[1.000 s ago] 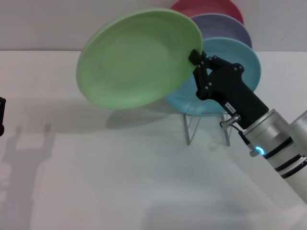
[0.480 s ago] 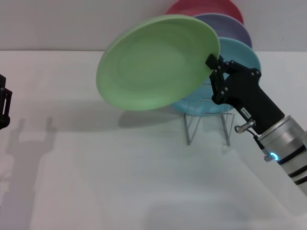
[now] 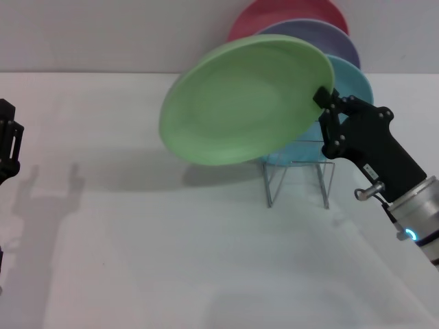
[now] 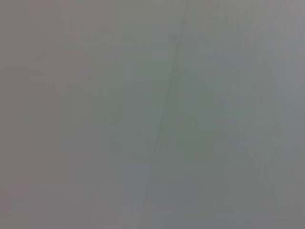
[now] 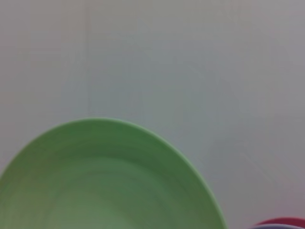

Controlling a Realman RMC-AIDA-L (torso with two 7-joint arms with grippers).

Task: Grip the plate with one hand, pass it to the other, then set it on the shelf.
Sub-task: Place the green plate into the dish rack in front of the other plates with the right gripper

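Observation:
My right gripper [image 3: 326, 108] is shut on the right rim of the light green plate [image 3: 243, 103] and holds it tilted in the air, just left of and in front of the silver wire rack [image 3: 296, 177]. The plate also fills the lower part of the right wrist view [image 5: 105, 181]. The plate overlaps the plates standing in the rack. My left gripper [image 3: 7, 147] is at the far left edge of the head view, away from the plate. The left wrist view shows only a blank grey surface.
The rack holds a turquoise-blue plate [image 3: 353, 86], a lavender plate [image 3: 329, 38] and a red plate [image 3: 288, 12], standing one behind another near the back wall. A white table [image 3: 171, 260] spreads in front of the rack.
My right gripper has carried the green plate to the right and slightly lower, closer to the rack. The left gripper at the left edge has shifted slightly.

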